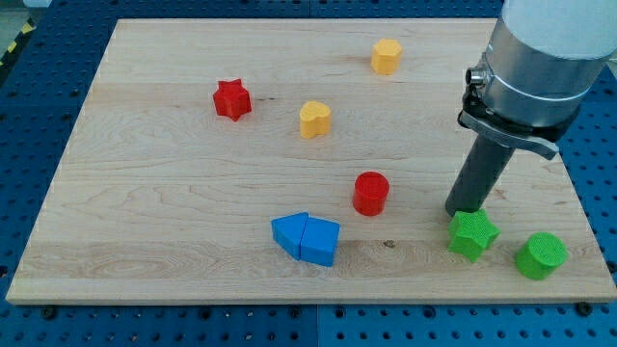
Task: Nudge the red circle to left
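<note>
The red circle [370, 193] is a short red cylinder standing right of the board's middle. My tip [457, 212] is the lower end of the dark rod at the view's right. It rests on the board to the right of the red circle, with a clear gap between them. The tip sits just above and left of the green star [472, 234], close to it or touching it.
A green cylinder [540, 255] stands at the lower right. Two blue blocks [307, 238] lie together below left of the red circle. A yellow heart [314, 120], a yellow hexagon [386, 56] and a red star [231, 99] lie further up. The wooden board [145, 212] ends near the view's bottom.
</note>
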Tool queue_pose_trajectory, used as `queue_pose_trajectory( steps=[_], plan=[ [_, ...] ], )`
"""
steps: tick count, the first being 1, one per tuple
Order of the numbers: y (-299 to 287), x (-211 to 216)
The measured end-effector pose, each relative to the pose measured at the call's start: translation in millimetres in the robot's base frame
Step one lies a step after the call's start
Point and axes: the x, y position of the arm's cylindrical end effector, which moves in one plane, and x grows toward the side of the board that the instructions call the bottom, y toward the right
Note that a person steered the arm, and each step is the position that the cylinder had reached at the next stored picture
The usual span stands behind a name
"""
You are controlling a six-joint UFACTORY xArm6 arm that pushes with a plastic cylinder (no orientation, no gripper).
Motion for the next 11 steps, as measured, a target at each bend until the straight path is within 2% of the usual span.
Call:
queue_pose_trajectory(
  steps=[2, 4, 7, 9, 10, 11],
  plan=[
    [6.0, 5.2],
    [57.6, 11.3],
    [100.0, 15.8],
    [69.2, -3.3],
    [21.9, -23.3],
    [-23.2, -24.4]
  ],
)
